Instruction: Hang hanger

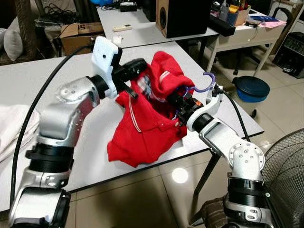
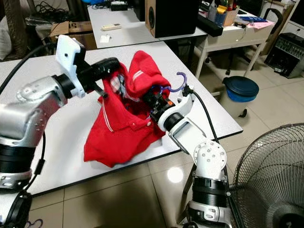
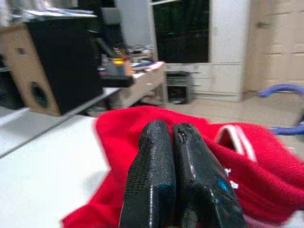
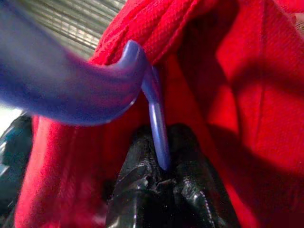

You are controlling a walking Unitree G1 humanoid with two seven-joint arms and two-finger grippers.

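From the head views I saw the red knitted garment (image 1: pixel 142 118) lifted off the white table (image 1: pixel 71 142), the left tool (image 1: pixel 135 66) pinching its collar. The purple plastic hanger (image 1: pixel 202 85) projected hook-up from the right tool (image 1: pixel 178 102), the nearer arm. Left wrist view: fingers (image 3: pixel 156 180) pressed together on cloth. Right wrist view: fingers (image 4: pixel 190 185) clamped the hanger stem, its long axis running into the garment.

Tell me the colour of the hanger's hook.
Purple-blue; the hanger hook shows best in the left eye view.
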